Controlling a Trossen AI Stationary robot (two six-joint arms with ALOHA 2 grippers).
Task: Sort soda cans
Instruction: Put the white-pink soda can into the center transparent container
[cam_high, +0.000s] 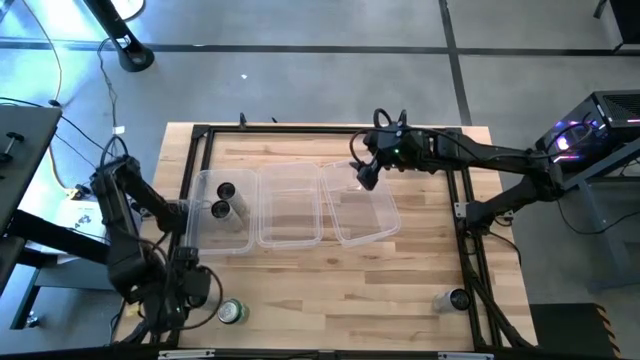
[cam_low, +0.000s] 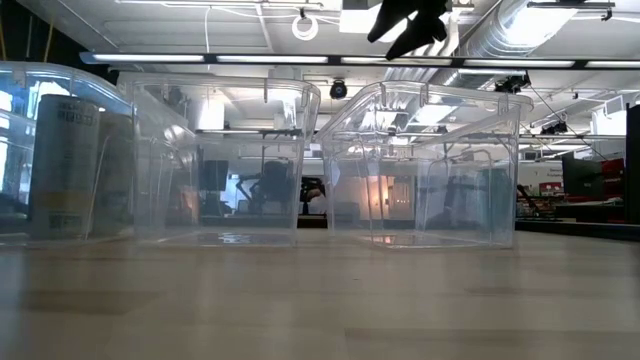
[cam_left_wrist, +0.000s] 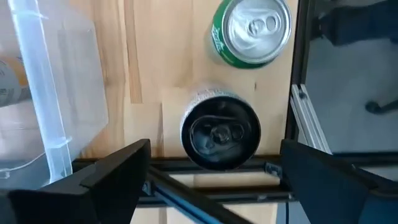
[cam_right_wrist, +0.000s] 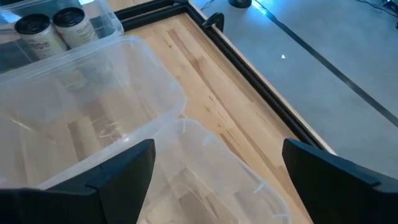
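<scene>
My left gripper is open at the table's near left corner, raised above a black can that stands upright on the wood, touching nothing. An upright green can stands just to the right of it. Two pale cans stand in the left clear tub. Another can stands near the table's near right corner. My right gripper is open and empty, raised over the far rim of the right tub.
Three clear plastic tubs sit side by side across the table's middle; the middle tub and the right tub hold nothing. A black metal frame runs around the tabletop. Bare wood lies between the tubs and the near edge.
</scene>
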